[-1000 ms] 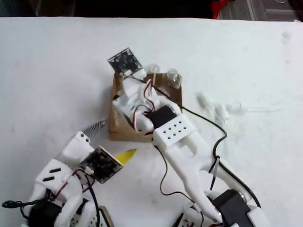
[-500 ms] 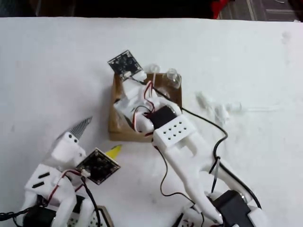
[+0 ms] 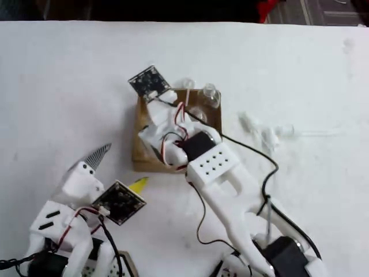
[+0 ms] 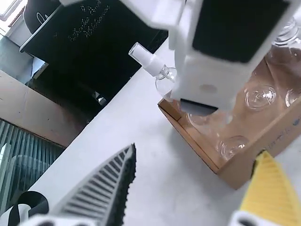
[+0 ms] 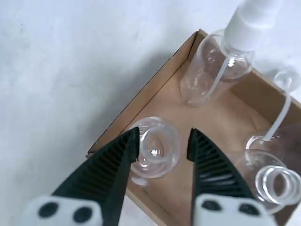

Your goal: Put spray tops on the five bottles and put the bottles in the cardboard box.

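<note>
Bottle [image 5: 155, 146] without spray top stands upright in cardboard box [image 5: 211, 122], close to one wall. Right gripper [image 5: 163, 133] over it, claw narrowly open, astride bottle; contact unclear. Second bottle [image 5: 214, 70] with spray top [image 5: 247, 21] in box corner. Left gripper [image 4: 197, 151] wide open, holding nothing, over table [image 3: 69, 75] just beside box. Loose tops [image 3: 265, 134] on table, opposite side of box.

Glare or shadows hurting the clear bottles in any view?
High view: the bright white table nearly swallows the clear bottles at the far edge of the cardboard box. Right wrist view: soft shadow outside the box wall, small glints on bottle rims. Left wrist view: dark room behind; bottles glint faintly.
</note>
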Action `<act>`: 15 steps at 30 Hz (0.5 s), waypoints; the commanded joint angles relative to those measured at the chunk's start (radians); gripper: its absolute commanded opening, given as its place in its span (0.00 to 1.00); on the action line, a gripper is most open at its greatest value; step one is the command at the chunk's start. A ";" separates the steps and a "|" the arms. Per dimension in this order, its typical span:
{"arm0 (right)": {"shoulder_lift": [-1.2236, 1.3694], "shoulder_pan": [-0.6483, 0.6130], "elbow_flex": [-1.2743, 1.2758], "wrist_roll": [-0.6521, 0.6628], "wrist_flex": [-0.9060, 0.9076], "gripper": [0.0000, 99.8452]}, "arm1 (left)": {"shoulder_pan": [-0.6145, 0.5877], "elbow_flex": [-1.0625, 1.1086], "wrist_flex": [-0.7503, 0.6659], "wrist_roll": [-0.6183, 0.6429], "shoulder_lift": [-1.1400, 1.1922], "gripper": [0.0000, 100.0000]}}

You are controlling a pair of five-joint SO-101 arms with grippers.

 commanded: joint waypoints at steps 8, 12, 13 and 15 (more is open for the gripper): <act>-0.137 -0.062 0.002 0.003 0.039 0.15 | -0.004 -0.003 -0.023 -0.015 -0.002 0.38; -0.154 -0.021 -0.014 0.003 0.039 0.15 | -0.004 -0.005 -0.023 -0.011 -0.002 0.38; -0.168 -0.001 -0.026 0.003 0.041 0.15 | -0.004 -0.006 -0.021 -0.009 -0.002 0.38; -0.205 0.067 -0.049 0.002 0.042 0.15 | -0.004 -0.008 -0.023 -0.008 -0.002 0.38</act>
